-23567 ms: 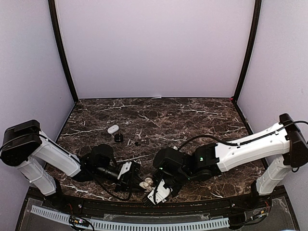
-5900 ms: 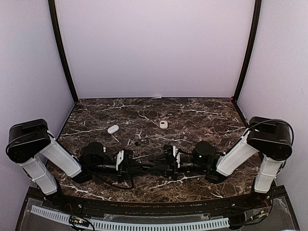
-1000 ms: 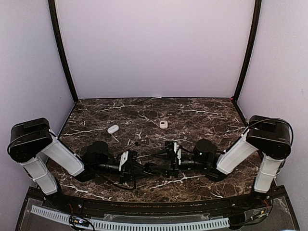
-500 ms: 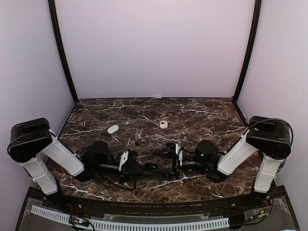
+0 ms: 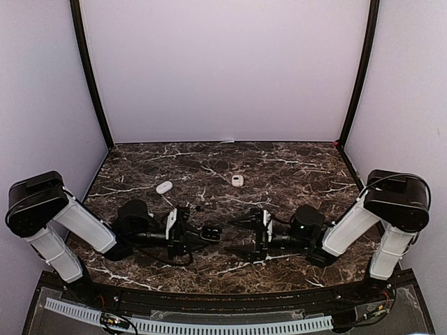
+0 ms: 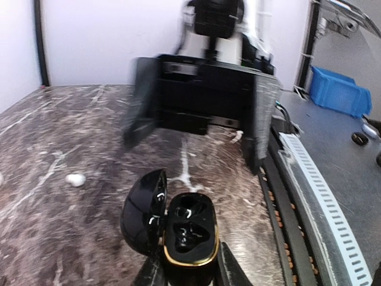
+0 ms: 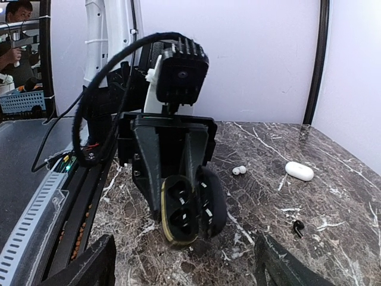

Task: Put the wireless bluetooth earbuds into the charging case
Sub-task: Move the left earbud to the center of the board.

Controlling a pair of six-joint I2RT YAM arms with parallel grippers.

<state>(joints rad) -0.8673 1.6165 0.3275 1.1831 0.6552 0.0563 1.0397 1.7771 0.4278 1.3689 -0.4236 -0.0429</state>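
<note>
Two white earbuds (image 7: 239, 170) lay together on the marble table (image 5: 293, 167), left of centre, near one white case (image 7: 299, 171). Left gripper (image 6: 186, 268) clamped one open black charging case (image 6: 187, 235); right gripper (image 5: 239, 236) gaped wide, holding nothing.

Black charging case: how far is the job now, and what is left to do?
Done: the black case is open, lid up. In hand: the left gripper is shut on it, and the right gripper faces it open, holding nothing. Left: two white earbuds and a small black piece lie on the table. Its wells are empty.
</note>
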